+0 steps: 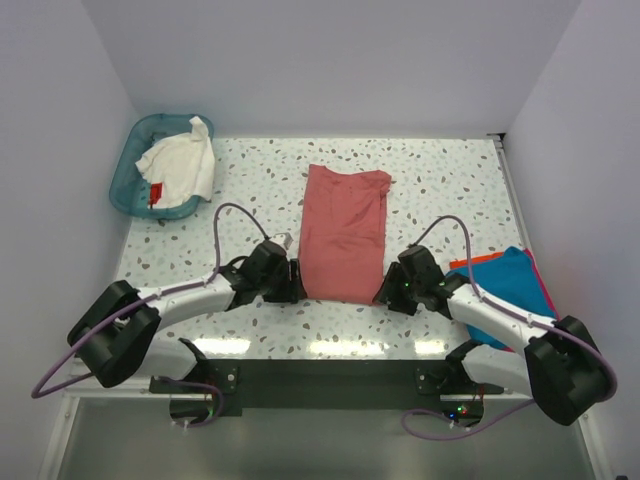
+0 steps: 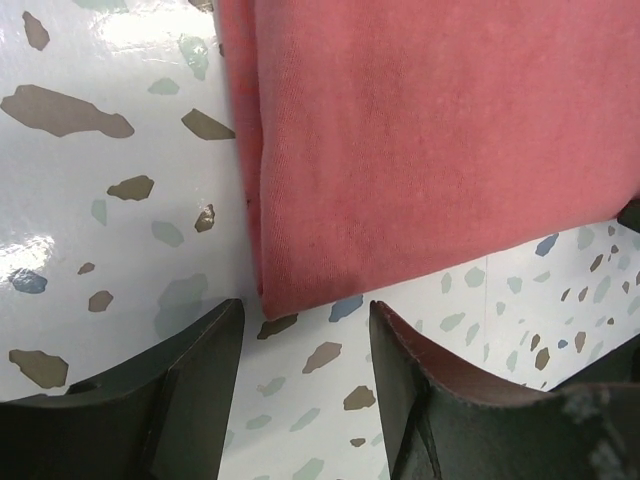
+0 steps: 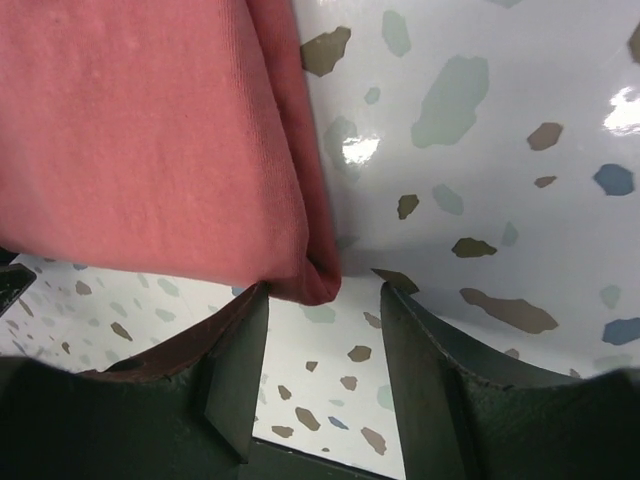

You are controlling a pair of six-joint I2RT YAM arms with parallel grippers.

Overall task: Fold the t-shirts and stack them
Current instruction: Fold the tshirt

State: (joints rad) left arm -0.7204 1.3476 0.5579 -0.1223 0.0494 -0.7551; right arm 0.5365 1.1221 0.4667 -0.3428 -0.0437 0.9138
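Flanking the near end of the salmon-red t-shirt (image 1: 345,232), the left gripper (image 1: 292,281) and right gripper (image 1: 387,289) each sit low on the table (image 1: 450,180) at one near corner. Both have their fingers spread, with nothing between them. The cloth corners lie just ahead of the fingertips, uncaught. The shirt lies mid-table as a long strip, sides already turned in. The paired placement suggests both corners will be taken for a crosswise fold toward the far end. Other items: a white t-shirt (image 1: 185,160) heaped in the teal basket (image 1: 128,165) at the far left, and a folded teal-blue t-shirt (image 1: 510,275) over an orange-red t-shirt (image 1: 462,264) at the near right, partly under the right arm. Obstruction: none over the fold path; the stack lies close beside the right arm.
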